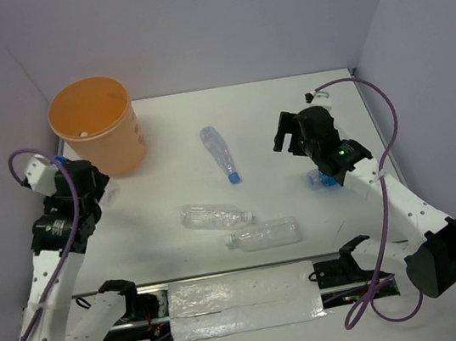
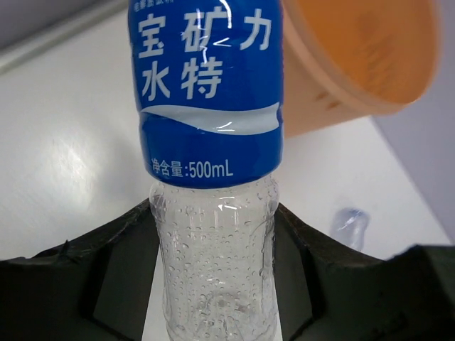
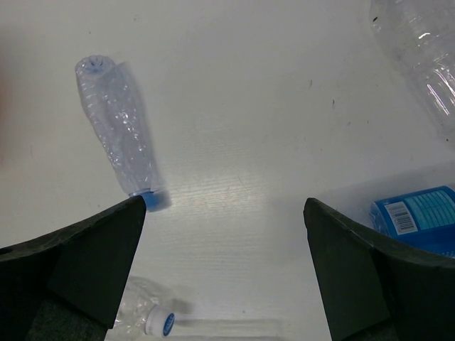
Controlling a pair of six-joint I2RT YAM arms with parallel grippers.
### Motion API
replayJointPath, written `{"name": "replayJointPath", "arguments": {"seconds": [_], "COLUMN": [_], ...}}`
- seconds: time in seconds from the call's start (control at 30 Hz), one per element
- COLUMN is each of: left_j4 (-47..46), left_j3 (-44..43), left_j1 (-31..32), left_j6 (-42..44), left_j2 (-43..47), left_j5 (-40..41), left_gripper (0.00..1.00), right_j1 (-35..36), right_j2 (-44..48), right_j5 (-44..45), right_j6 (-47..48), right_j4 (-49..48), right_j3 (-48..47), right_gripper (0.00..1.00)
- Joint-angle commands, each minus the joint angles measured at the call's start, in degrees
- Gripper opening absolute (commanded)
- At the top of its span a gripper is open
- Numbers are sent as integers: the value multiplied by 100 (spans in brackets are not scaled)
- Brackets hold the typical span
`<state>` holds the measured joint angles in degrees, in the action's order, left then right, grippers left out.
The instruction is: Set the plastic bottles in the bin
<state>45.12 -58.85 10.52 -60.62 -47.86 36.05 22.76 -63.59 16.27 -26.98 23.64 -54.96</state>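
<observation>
Top external: white worktop carries everything. The bin stands upright in the upper left of the frame. It is orange, smooth-walled and narrows toward its base. There is a pale spot inside near the rim, and I cannot tell whether it is a bottle.

Progress, as judged: early. Nothing is surely binned, one bottle is in hand, and five lie loose.

Left claw: closed on the held bottle, fingers pressed to both sides of its clear body. In the left wrist view the bin's rim fills the upper right. The bottle is beside the bin wall, not over the mouth.

Right claw: spread open and empty, hovering above the worktop right of centre.

Loose, all lying flat:
- capped bottle, upper centre, blue cap toward the bottom of the frame
- centre pair, close together: upper bottle and lower bottle
- hidden bottle, blue label, mostly under the right arm
- clear bottle, also mostly hidden by the right arm

Look of the held bottle: clear, with dimpled plastic and droplets beading inside. It has a blue wrap with white characters and "500mL". The loose bottles are clear, ribbed and crinkled.
</observation>
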Motion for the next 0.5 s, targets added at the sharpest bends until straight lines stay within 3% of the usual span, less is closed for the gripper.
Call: {"name": "replayJointPath", "arguments": {"seconds": [0.0, 0.23, 0.47], "left_j4": [-73, -1487, -1822], "left_j3": [-914, -2208, -3772], "left_j1": [-24, -24, -33], "left_j6": [1322, 3150, 3592], "left_j2": [-126, -1523, -2964], "left_j5": [543, 552, 34], "left_gripper": [49, 50, 57], "right_j1": [53, 53, 44], "right_j2": [128, 128, 66], "right_j5": [61, -124, -107], "right_j6": [9, -105, -167], "right_j4": [-131, -211, -184], "right_j3": [-252, -305, -401], "right_gripper": [100, 100, 100]}}
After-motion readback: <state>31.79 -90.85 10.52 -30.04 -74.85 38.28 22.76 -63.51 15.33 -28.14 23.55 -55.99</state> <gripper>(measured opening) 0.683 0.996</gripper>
